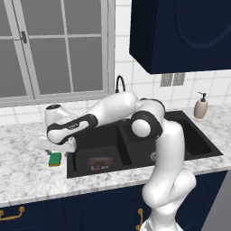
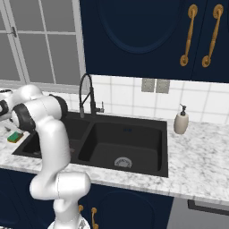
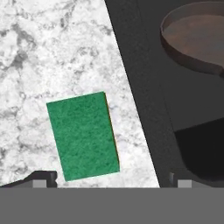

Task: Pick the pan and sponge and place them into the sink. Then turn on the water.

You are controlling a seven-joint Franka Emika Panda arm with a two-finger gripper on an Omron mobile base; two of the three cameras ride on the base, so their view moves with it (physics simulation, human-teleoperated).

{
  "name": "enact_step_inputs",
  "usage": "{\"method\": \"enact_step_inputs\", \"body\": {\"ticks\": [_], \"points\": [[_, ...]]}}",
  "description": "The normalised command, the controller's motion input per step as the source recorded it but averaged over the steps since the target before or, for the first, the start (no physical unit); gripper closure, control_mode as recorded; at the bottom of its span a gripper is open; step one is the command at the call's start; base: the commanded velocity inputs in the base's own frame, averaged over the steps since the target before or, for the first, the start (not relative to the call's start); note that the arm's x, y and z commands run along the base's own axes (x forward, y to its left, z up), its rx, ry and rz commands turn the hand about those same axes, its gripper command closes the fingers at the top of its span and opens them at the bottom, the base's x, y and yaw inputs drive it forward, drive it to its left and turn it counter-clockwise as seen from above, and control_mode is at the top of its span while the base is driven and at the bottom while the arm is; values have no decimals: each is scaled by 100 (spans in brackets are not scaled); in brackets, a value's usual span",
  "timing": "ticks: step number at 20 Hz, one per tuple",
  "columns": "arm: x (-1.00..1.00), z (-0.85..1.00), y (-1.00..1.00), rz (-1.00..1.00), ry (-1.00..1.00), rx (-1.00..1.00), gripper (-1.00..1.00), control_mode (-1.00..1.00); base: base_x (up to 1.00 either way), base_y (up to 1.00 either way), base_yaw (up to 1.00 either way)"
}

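The green sponge [image 3: 83, 135] lies flat on the marble counter just left of the black sink [image 3: 140, 87]. My gripper [image 3: 113, 179] hangs open above it, one fingertip on each side and nothing between them. In the left base view the gripper [image 1: 61, 151] hovers over the sponge [image 1: 55, 159] at the sink's left rim. The dark brown pan [image 1: 99, 161] sits on the floor of the left basin, and its round bowl [image 3: 197, 39] is also in the hand view. From the right base view the sponge [image 2: 15, 136] lies at the far left.
A tall black faucet [image 2: 85, 94] stands behind the sink [image 2: 134, 138], between the basins. A soap dispenser [image 2: 181, 120] stands on the counter to the right. A window is behind the left counter, dark cabinets hang above, and my arm crosses over the left basin.
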Motion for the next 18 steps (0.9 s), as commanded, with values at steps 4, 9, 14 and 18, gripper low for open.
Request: {"method": "enact_step_inputs", "body": {"ticks": [4, 9, 14, 18], "points": [[0, -22, 11, 0, -8, 1, -100, -100, 0, 0, 0], [0, -19, 0, 4, -7, 2, -100, -100, 0, 0, 0], [3, -20, 0, 6, -2, 3, -100, -100, 0, 0, 0], [6, -22, 0, 8, -1, 3, -100, -100, 0, 0, 0]]}}
